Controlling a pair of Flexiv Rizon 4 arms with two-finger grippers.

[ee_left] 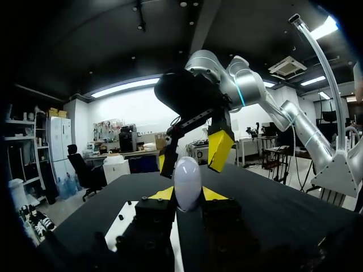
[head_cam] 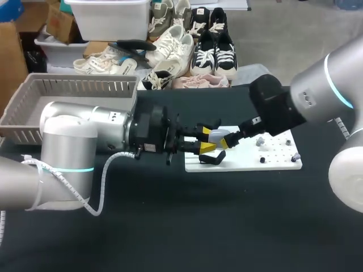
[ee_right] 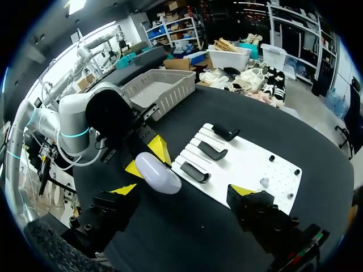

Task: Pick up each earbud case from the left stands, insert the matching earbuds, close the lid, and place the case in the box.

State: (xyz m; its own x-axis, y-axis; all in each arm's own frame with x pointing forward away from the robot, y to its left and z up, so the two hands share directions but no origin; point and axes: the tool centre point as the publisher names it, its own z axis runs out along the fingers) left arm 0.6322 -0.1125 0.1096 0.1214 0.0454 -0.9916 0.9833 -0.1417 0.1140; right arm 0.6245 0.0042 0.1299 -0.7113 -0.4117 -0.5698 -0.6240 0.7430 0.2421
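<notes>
Left gripper (ee_left: 188,194) pinching smooth egg-shaped white case (ee_left: 188,180), right gripper (ee_right: 184,190) spread wide, flat white board (ee_right: 249,164)

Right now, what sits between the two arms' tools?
A smooth, pale egg-shaped earbud case, pinched by the left tool; the right tool stands open just beyond it. The left wrist view shows it best.

Head view was evenly bright; black worktop (head_cam: 170,226) soaked light, soft shadows. Left wrist view was dim, glare upper right.
</notes>
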